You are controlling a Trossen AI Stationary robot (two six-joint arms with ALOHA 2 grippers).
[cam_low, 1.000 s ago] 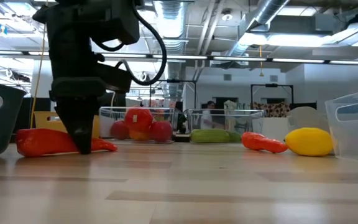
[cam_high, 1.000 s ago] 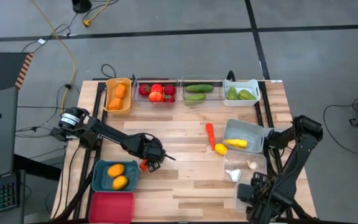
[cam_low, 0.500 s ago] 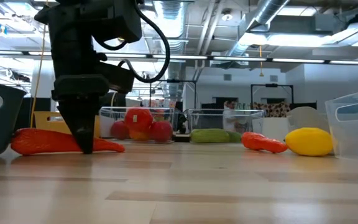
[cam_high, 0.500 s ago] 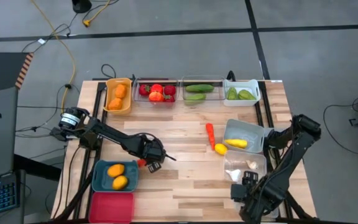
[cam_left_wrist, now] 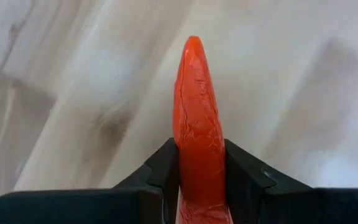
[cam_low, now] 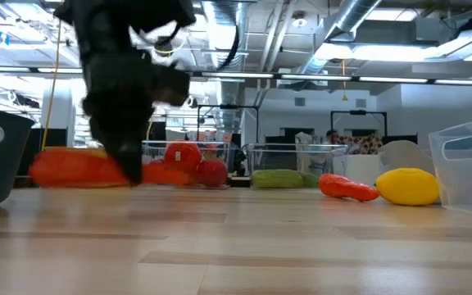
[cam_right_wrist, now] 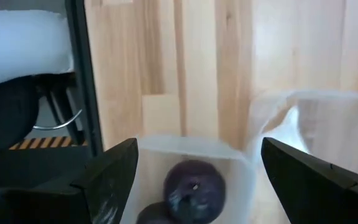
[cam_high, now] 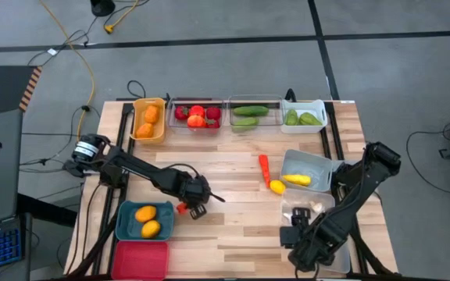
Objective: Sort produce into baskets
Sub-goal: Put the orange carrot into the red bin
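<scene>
Tabletop (cam_high: 233,187) — left gripper (cam_high: 187,208), jaws clamping red chili (cam_left_wrist: 197,134), now apparently lifted; right jaws gaping.

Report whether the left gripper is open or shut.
Shut: the left gripper pinches the red pepper between both fingers.

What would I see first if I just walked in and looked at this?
Probably the left gripper near the table's front left, pinching a long red pepper beside the teal bin holding two oranges. Next, the row of bins along the back edge, with bright red fruit in one.
</scene>
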